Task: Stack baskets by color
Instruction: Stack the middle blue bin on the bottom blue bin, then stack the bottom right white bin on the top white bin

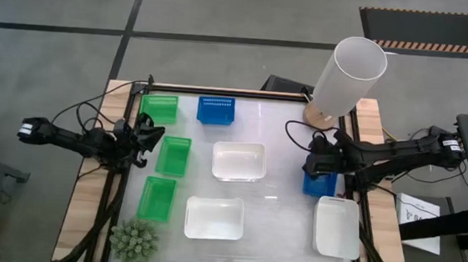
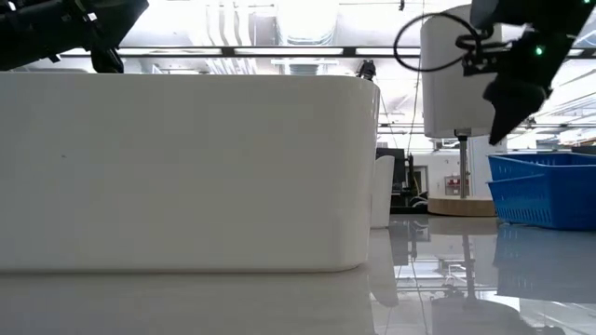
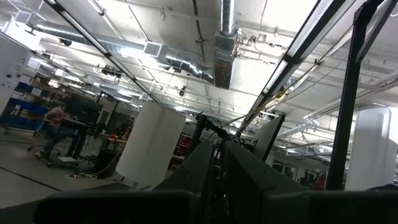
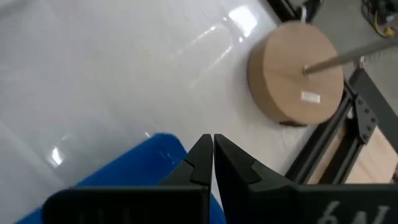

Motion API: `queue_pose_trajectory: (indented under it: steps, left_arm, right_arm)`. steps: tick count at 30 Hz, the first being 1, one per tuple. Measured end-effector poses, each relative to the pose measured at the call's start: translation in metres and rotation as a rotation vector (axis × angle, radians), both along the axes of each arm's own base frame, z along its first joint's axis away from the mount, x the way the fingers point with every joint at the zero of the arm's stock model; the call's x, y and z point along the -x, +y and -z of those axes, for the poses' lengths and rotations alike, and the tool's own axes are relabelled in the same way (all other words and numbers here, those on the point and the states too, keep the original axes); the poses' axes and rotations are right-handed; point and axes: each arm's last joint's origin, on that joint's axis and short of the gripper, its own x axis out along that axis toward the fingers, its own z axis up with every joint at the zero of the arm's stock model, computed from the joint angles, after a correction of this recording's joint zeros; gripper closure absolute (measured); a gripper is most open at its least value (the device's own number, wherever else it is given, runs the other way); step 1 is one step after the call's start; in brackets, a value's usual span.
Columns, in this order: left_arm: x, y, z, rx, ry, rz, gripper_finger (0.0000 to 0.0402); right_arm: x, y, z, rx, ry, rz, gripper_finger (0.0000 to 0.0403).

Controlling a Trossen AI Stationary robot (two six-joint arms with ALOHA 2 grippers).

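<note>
Three green baskets (image 1: 173, 155) lie in a column on the table's left, and a blue basket (image 1: 216, 109) sits at the far middle. A second blue basket (image 1: 322, 186) rests on the right, with white baskets (image 1: 238, 161) at the centre, near centre and near right. My right gripper (image 4: 213, 138) is shut and hovers above that right blue basket's (image 4: 137, 168) corner, clear of it in the low view (image 2: 496, 140). My left gripper (image 1: 145, 138) is shut and tilts upward beside the green baskets, holding nothing.
A tall white cylinder (image 1: 349, 73) on a round wooden base (image 4: 295, 71) stands at the far right corner, close to my right arm. A spiky green plant (image 1: 134, 240) sits at the near left corner. The nearest white basket (image 2: 186, 167) fills most of the low view.
</note>
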Motion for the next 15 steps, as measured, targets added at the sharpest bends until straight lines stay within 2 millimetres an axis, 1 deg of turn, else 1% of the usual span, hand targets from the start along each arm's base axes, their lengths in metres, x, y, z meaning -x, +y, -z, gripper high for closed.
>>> queue_pose_trajectory:
  steps: [5, 8, 10, 15]
  left_arm:
    - [0.0, 0.0, 0.0, 0.001, -0.002, 0.0, 0.0373]
    - [0.0, 0.0, -0.001, 0.002, -0.006, 0.001, 0.0373]
    - [0.0, 0.0, -0.001, 0.016, -0.007, 0.009, 0.0373]
    - [-0.001, 0.0, 0.0, 0.021, -0.002, 0.013, 0.0373]
  right_arm:
    - [0.001, 0.001, 0.02, -0.056, -0.016, 0.002, 0.0394]
    - [0.001, 0.001, 0.023, -0.057, -0.013, 0.0, 0.0394]
    - [0.001, 0.001, 0.019, -0.055, -0.01, -0.002, 0.0394]
    - [-0.011, 0.003, -0.008, -0.037, -0.1, -0.025, 0.0394]
